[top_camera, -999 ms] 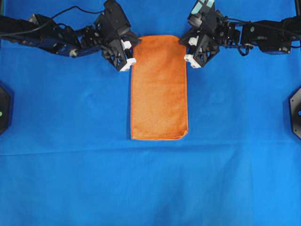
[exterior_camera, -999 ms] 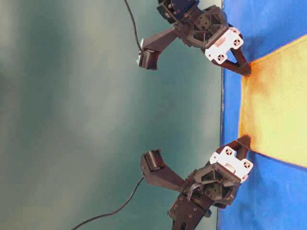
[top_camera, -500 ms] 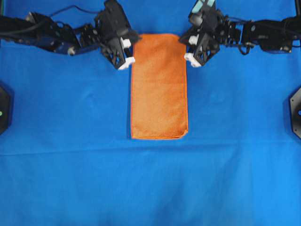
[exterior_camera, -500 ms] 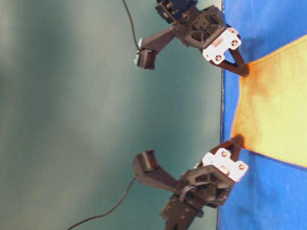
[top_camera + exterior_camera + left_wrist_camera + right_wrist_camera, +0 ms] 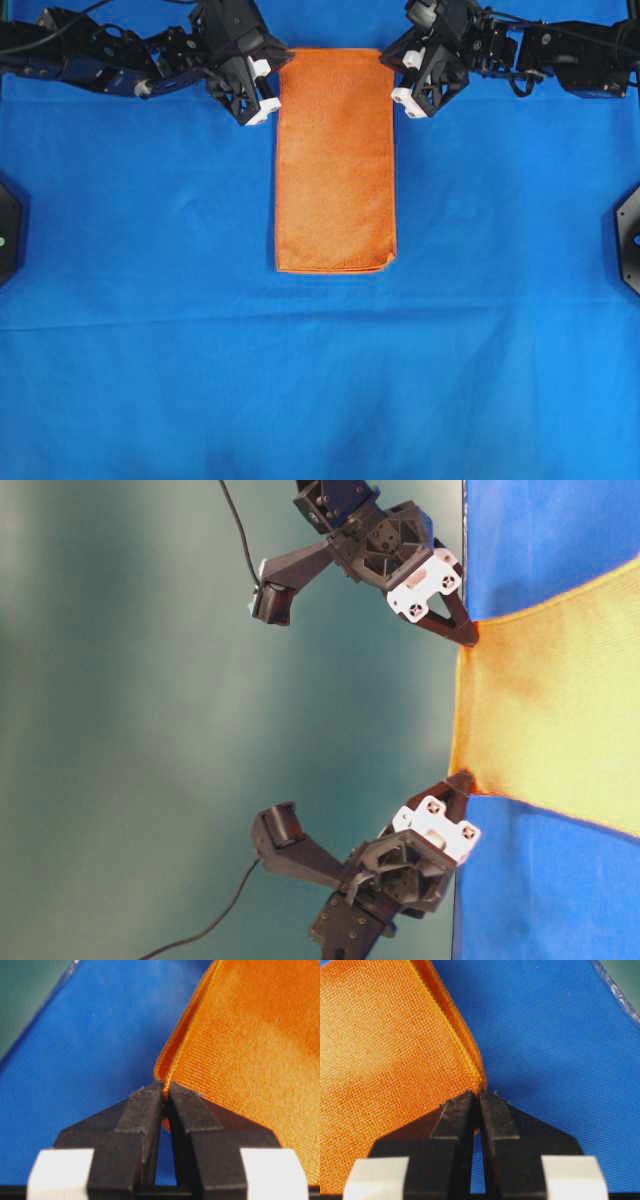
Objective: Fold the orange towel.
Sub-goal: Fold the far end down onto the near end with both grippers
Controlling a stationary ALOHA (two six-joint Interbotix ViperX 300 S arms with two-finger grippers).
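Both hands (image 5: 163, 1094) (image 5: 476, 1099) pinch the orange towel (image 5: 336, 160) at its far corners

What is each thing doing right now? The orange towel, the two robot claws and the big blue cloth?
orange towel: folded into a long strip, far end lifted off the cloth, near end lying flat.
left gripper: shut, pinching one far corner of the towel.
right gripper: shut, pinching the other far corner.
blue cloth: spread flat under everything.
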